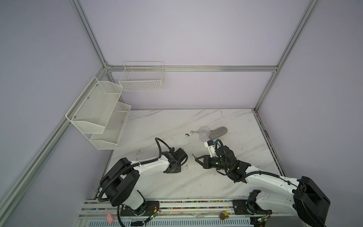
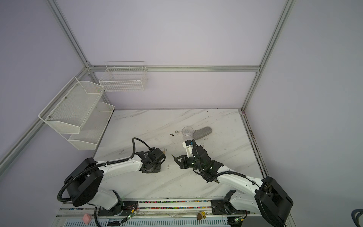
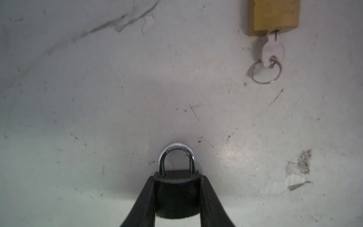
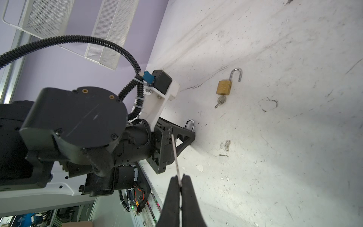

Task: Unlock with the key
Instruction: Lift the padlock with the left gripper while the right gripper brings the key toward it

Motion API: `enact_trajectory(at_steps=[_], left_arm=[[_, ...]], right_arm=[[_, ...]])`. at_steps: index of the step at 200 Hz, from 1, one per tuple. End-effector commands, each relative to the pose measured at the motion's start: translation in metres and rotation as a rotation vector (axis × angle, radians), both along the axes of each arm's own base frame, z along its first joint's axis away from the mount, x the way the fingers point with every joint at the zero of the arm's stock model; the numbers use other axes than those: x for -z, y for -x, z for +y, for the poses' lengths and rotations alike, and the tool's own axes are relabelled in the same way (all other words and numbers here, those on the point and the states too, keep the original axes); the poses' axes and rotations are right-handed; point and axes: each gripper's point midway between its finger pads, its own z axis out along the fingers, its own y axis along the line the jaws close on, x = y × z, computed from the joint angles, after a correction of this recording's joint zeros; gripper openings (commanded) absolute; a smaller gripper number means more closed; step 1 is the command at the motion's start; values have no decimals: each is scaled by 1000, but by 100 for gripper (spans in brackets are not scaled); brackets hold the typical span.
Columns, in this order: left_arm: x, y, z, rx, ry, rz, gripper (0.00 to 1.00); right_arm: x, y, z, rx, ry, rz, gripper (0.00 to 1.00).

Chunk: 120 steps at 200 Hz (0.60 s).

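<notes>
Over the marbled worktop [image 1: 176, 186] the left arm [image 1: 149, 167] reaches in low, wrist bent down to the surface, and the right arm [image 1: 261, 176] stretches across toward it with its wrist rolled sideways, the two tips near each other but apart. The left jaws are clamped on the body of a black padlock [image 3: 176, 196] down on the worktop, shackle closed, with a brass padlock [image 4: 224, 87] lying nearby, shackle swung open and a ringed key [image 3: 273, 51] in it. The right jaws are pressed together on a slim key [image 4: 176, 157] held clear of the surface.
</notes>
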Motion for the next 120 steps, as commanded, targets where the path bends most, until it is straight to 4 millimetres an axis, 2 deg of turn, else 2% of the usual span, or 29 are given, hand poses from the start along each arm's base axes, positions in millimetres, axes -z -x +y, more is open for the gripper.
enact_trajectory(at_steps=[1,5,9,34,83,120], left_arm=[[-20,-2,2,-18,32,-55,10],[-22,-3,2,-23,35,-59,9],[-32,-5,0,-27,65,-90,7],[-64,-14,-4,-67,144,-188,0],[-133,-29,-8,-203,376,-385,0],[-178,-34,-13,-312,605,-500,0]], right_arm=[[-16,-6,2,7,-13,-40,0],[-17,-7,1,11,-8,-44,0],[-17,-8,1,15,0,-49,0],[-20,-13,-2,39,42,-58,0],[-21,-18,-3,80,77,-45,0],[-27,-10,7,119,98,-65,0]])
